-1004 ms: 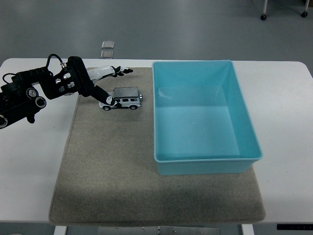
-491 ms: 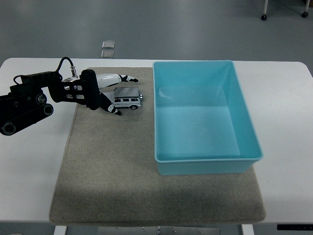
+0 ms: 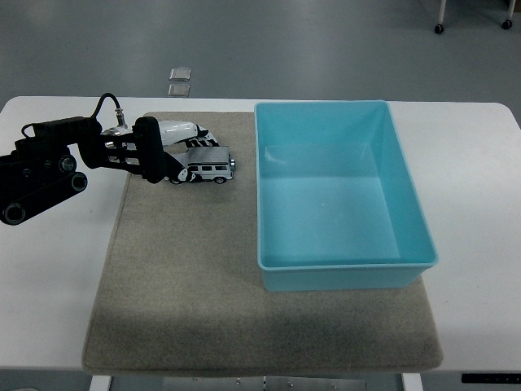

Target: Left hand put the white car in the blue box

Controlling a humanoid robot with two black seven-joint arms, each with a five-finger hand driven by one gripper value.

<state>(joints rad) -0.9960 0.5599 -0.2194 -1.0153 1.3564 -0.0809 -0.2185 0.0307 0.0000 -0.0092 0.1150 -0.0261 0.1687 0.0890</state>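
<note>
Starting at the near edge of the white worktop (image 3: 49, 309): bare, with a grey mat (image 3: 179, 285) spread across the middle. Further in, on the mat's right half, the blue box (image 3: 409, 220), open-topped and holding nothing visible. Beyond that, at the mat's far left, the white car (image 3: 207, 167), wheels down on the mat, well short of the box's left wall. Reaching in from the left edge, the left hand (image 3: 175, 151), fingers curled close around the car's left end and far side, thumb low against the near side. Closed round the car by the look of it, though whether the grip is firm cannot be told from above. No right arm anywhere in view.

Step in hand, most likely: securing the grasp, the car not yet lifted. Next move: a clean lift clear of the mat, then a carry rightward over the box's left rim, high enough not to clip it, before letting go inside.
</note>
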